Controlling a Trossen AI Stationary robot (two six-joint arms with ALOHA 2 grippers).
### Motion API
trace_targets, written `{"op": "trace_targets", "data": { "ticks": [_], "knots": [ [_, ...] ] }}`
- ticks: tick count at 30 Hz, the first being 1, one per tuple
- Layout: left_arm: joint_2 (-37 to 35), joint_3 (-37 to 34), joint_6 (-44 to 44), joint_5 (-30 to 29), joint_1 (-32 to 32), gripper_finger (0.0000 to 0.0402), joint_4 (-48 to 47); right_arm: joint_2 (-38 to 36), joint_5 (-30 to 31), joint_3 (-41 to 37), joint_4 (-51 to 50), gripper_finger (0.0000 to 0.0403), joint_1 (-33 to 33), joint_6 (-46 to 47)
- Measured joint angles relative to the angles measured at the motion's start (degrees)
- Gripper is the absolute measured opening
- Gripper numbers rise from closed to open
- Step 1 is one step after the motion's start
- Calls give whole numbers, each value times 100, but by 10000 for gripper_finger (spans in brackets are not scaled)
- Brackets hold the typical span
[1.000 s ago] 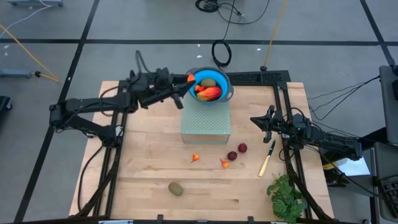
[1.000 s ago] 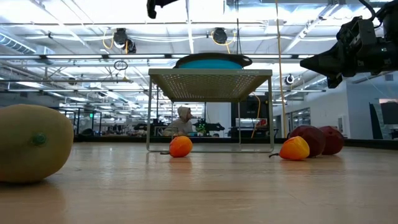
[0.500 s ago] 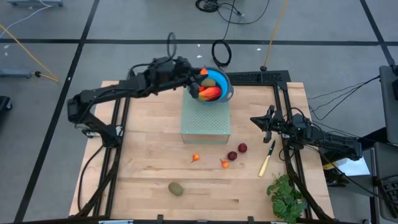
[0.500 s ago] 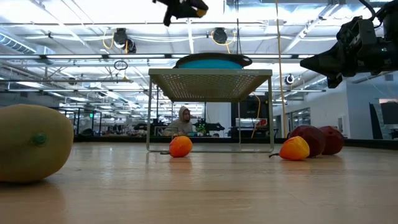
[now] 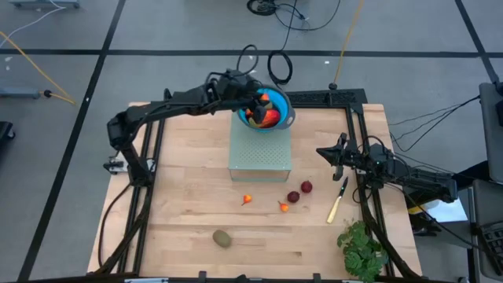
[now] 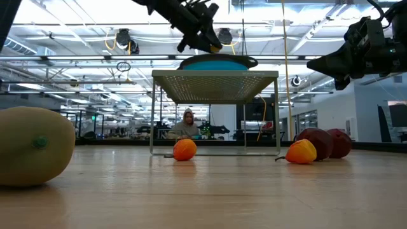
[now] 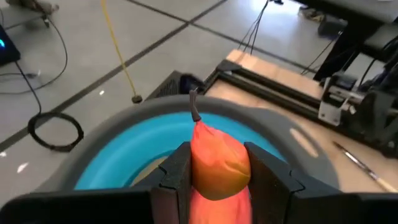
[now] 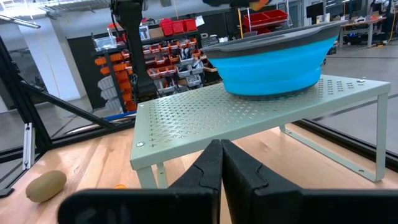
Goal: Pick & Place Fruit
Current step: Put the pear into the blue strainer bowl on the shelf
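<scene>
My left gripper (image 5: 255, 101) hangs over the blue bowl (image 5: 288, 116), shut on a small orange-red fruit (image 7: 219, 163). In the low view the left gripper (image 6: 205, 37) sits just above the bowl's rim (image 6: 219, 60). The bowl stands on a pale green perforated rack (image 5: 260, 153) and holds a larger orange-red oblong (image 5: 269, 118). On the table lie two tiny orange pieces (image 5: 247, 199) (image 5: 283, 207), two dark red round fruits (image 5: 293, 196) (image 5: 306, 187) and a brownish-green oval (image 5: 222, 237). My right gripper (image 5: 324, 152) waits shut near the table's right edge. My left gripper pinches the small orange-red fruit by its two sides (image 7: 198, 158) between both fingers (image 7: 177, 169). The stem end (image 7: 195, 109) points forward past the fingertips. The fingers come slanting down from the table's left. The fruit is lifted clear above the bowl's opening.
A yellow-handled knife (image 5: 338, 200) lies right of the dark red fruits, and a leafy green bunch (image 5: 361, 250) sits at the near right corner. Black frame rails (image 5: 355, 134) run along the table's sides. Bare wood (image 5: 189, 181) lies left of the rack.
My left gripper has carried the small orange-red fruit toward the table's right, from left of the bowl to over it, and has come down closer to the rim. It has stayed shut on the fruit.
</scene>
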Motion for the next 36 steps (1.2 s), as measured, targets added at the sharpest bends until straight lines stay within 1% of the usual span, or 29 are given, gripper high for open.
{"op": "trace_targets", "data": {
  "ticks": [10, 14, 22, 27, 36],
  "knots": [
    [71, 8, -124, 16, 45, 120, -970, 0, -1, 1, -11, 0, 0, -20],
    [71, 8, -124, 15, 47, 120, -1212, 0, -1, -1, -19, 0, 0, -20],
    [69, 8, -111, 15, 47, 120, -1347, 0, -3, 1, -26, 0, -2, -20],
    [69, 8, 51, -203, 51, 120, -1371, 0, -3, 0, -28, 0, 0, -20],
    [67, 8, 15, -230, 121, 120, -1535, 0, -2, 0, -33, 0, -2, -21]
  ]
}}
